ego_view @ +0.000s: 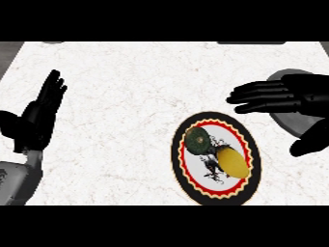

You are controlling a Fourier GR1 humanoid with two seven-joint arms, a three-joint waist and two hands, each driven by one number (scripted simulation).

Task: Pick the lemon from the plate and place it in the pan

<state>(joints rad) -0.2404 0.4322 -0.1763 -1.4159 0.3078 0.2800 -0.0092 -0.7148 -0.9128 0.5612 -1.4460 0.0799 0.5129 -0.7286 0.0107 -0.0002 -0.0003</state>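
Note:
A yellow lemon [233, 162] lies on the right half of a round plate [247, 186] with a black rim and a red and yellow zigzag band, near the counter's front. A dark green round fruit [197, 139] lies beside it at the plate's upper left. My right hand [295, 99] hovers open above and to the right of the plate, fingers pointing left and thumb hanging down, apart from the lemon. It covers most of a grey pan [295, 124], of which only parts show. My left hand [35, 118] rests open at the left, fingers up.
The white marbled counter [138, 77] stretches across the view, with darker floor beyond its left and right edges. Two dark shapes touch the far edge at the top.

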